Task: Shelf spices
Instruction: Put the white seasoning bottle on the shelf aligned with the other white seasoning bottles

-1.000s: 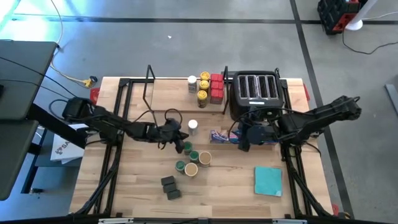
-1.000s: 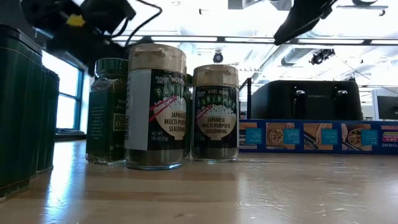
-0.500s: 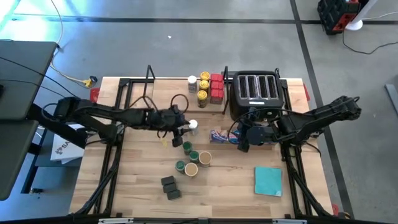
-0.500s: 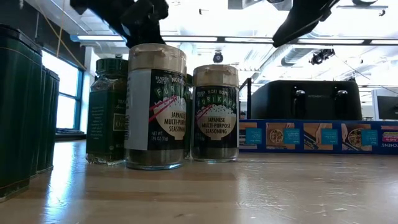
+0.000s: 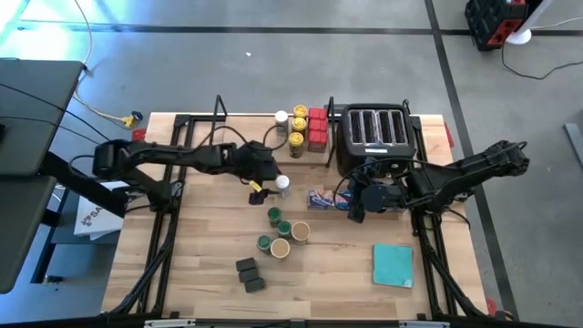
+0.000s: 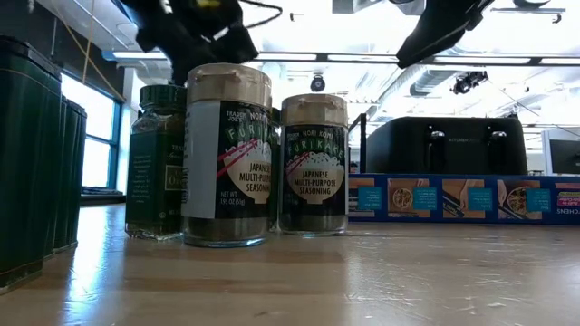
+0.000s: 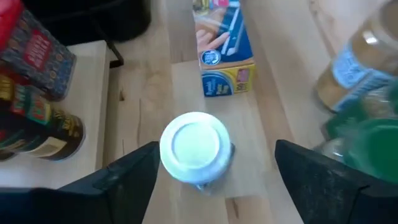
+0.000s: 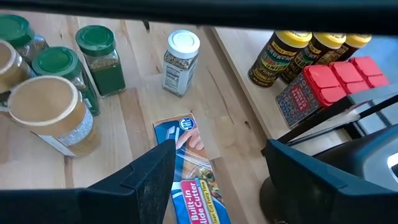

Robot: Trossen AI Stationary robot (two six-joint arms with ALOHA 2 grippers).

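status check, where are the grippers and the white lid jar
Left gripper open over white-lid jar, not gripping. Right gripper open, above blue wrap box. Jar upright on table.

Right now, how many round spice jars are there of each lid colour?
yellow lids: 3
green lids: 3
white lids: 2
tan lids: 2
Total: 10 round jars
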